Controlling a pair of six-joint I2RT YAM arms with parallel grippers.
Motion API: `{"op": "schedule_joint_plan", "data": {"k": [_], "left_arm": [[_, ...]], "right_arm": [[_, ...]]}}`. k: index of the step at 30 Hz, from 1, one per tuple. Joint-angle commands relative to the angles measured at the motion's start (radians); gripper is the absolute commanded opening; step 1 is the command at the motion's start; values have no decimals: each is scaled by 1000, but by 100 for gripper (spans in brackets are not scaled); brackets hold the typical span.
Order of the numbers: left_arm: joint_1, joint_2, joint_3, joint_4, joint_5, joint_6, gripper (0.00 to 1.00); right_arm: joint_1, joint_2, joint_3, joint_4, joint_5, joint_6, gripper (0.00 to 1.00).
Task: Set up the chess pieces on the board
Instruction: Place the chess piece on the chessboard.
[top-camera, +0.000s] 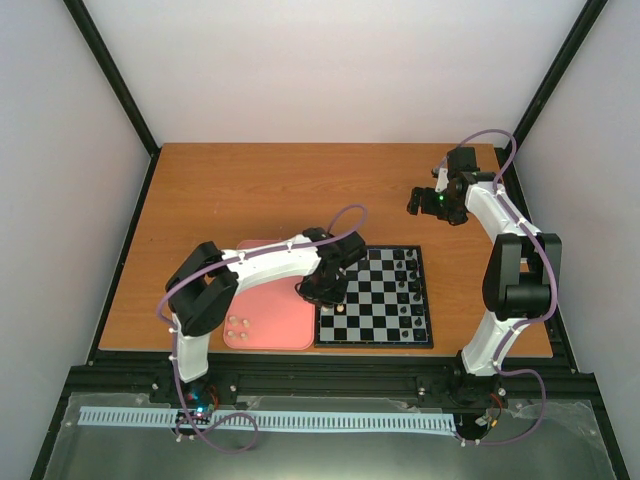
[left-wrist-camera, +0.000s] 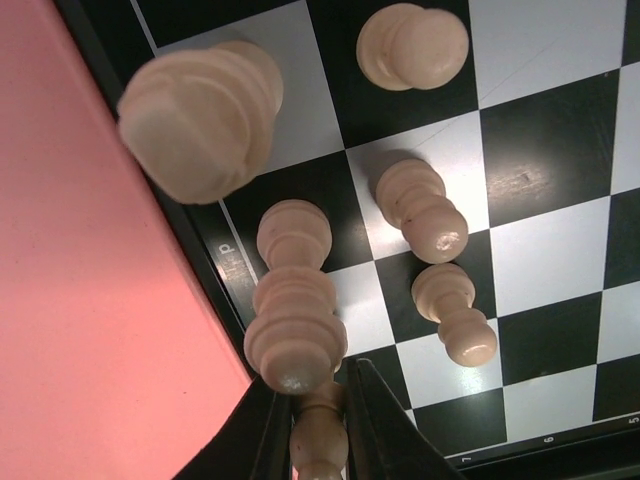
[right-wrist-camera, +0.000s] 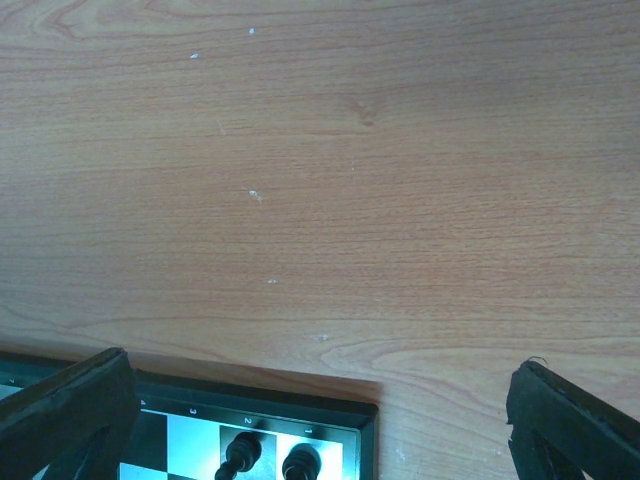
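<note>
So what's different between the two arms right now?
The left arm's fingers are shut on a cream piece; the right arm's fingers stand wide open and empty. The left arm reaches low over the board's left edge; the right arm is over bare table beyond the board. Both are white with black fingers.

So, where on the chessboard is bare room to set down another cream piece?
The middle files of the black-and-white chequered chessboard are bare, between the small cream-white chess pieces at its left edge and the small black chess pieces along its right. Crowded: that left edge, under the left claw.
</note>
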Motion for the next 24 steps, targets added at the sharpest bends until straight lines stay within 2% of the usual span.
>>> {"op": "schedule_joint_plan", "data": {"k": [1,9,24], "left_arm": [[-14,16,29,12,7,-3,6],[-15,26,31,20,10,-6,10],[-15,-28,32,6,0,-6,34]], "right_arm": [[6,2,19,4,-3,0,100],[6,1,13,5,-6,-2,100],[6,-5,5,10,-24,-2,100]]}}
